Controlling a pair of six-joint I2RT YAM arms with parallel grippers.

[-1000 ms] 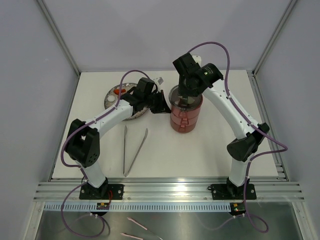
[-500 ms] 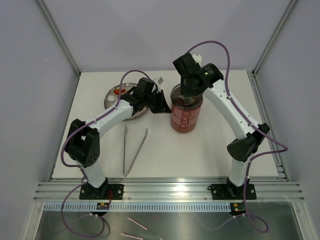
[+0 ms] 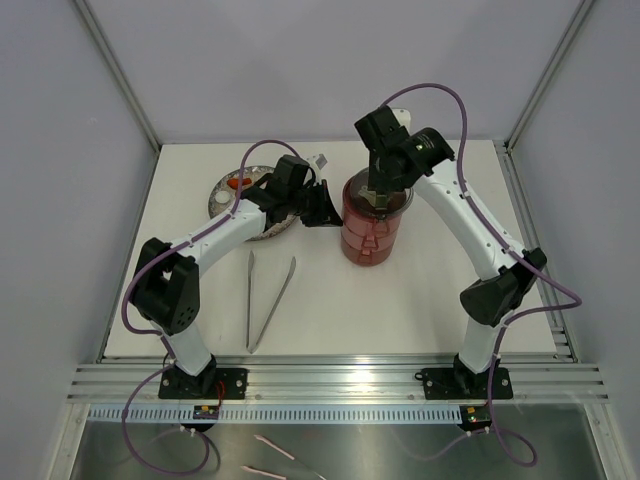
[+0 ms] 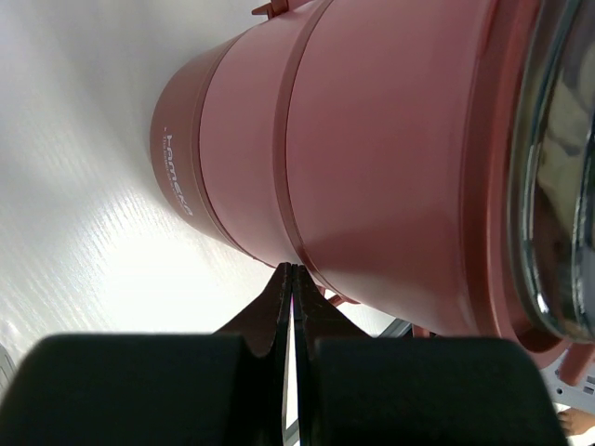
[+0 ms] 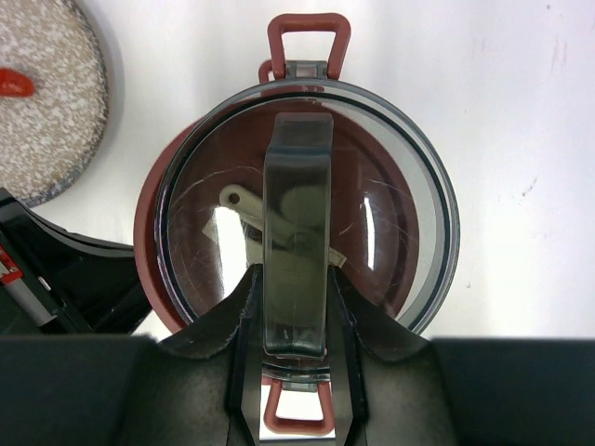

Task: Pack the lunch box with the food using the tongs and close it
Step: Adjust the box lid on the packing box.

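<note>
The lunch box (image 3: 370,238) stands as a stack of dark-red tiers in mid table, topped by a clear domed lid (image 5: 390,186) with a raised clear handle (image 5: 297,214). My right gripper (image 5: 296,271) reaches down from above and is shut on that handle. My left gripper (image 4: 293,269) is shut on nothing, its tips touching the lunch box's side wall (image 4: 372,158) on the left. The tongs (image 3: 268,300) lie on the table in front of the left arm, untouched. One orange-red piece of food (image 5: 14,82) lies on the grey speckled plate (image 5: 51,130).
The speckled plate (image 3: 222,195) sits at the back left, partly under the left forearm. A small white part of the left gripper shows near the back edge. Red loop handles (image 5: 309,37) stick out from the tiers' sides. Side walls enclose the table.
The right gripper's jaws narrowed onto the lid's handle and the right wrist shifted slightly to the right. The left arm and the tongs have not moved.
</note>
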